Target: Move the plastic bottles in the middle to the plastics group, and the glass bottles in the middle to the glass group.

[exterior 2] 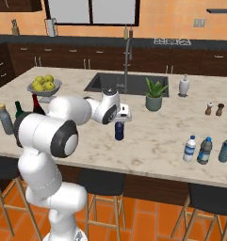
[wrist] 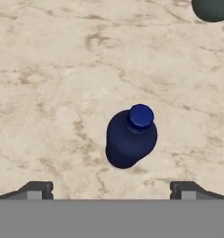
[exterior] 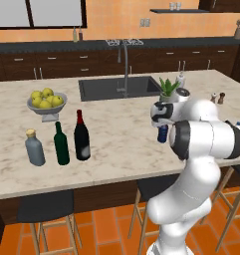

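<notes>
A dark blue bottle (wrist: 131, 137) with a blue cap stands upright mid-counter, also in the side views (exterior: 163, 134) (exterior 2: 119, 131). My gripper (wrist: 112, 188) hangs right above it (exterior: 163, 125) (exterior 2: 120, 120), open, holding nothing. The near-black wine bottle (exterior: 81, 137) with a red neck stands at the left, beside the green wine bottle (exterior: 61, 144) and the squat grey bottle (exterior: 34, 148); my arm partly hides them in the right base view. The clear-white water bottle (exterior 2: 190, 148) stands near the front right edge, next to two blue bottles (exterior 2: 205, 150) (exterior 2: 226, 149).
A bowl of yellow fruit (exterior: 47, 102) sits behind the glass bottles. A potted plant (exterior 2: 154, 95) stands just beyond the blue bottle, by the sink (exterior: 119, 87). Salt and pepper shakers (exterior 2: 214, 109) and a white dispenser (exterior 2: 184, 86) stand at the right. Stools line the front edge.
</notes>
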Available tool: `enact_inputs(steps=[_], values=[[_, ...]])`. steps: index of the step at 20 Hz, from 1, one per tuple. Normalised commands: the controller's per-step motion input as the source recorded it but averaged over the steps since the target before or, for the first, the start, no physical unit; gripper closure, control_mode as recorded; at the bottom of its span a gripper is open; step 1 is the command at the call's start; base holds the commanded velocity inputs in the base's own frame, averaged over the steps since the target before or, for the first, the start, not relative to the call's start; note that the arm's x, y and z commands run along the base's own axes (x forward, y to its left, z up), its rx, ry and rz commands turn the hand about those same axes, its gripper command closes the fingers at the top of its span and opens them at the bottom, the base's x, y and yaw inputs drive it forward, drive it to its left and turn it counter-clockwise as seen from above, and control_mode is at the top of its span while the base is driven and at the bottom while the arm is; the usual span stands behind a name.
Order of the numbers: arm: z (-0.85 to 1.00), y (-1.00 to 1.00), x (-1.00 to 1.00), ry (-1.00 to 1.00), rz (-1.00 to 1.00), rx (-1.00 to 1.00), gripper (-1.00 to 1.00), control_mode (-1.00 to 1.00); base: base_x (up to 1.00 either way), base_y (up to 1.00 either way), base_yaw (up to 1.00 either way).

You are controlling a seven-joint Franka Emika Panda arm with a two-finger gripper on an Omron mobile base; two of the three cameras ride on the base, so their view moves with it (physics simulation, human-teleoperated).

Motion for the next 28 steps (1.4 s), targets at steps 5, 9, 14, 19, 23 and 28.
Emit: enact_inputs(steps=[5, 9, 14, 19, 23, 28], values=[[-0.05, -0.07, 0.25, 0.05, -0.13, -0.01, -1.0, -1.0, 0.0, 0.0, 0.0], [-0.19, 0.0, 0.24, 0.07, 0.0, 0.0, -1.0, -1.0, 0.0, 0.0, 0.0], [-0.26, -0.1, 0.13, 0.01, -0.01, 0.0, -1.0, -1.0, 0.0, 0.0, 0.0], [-0.19, -0.1, 0.03, 0.0, -0.02, 0.0, -1.0, -1.0, 0.0, 0.0, 0.0], [-0.24, 0.0, 0.0, 0.0, 0.0, 0.0, -1.0, -1.0, 0.0, 0.0, 0.0], [-0.07, 0.0, 0.0, 0.0, 0.0, 0.0, -1.0, -1.0, 0.0, 0.0, 0.0]])
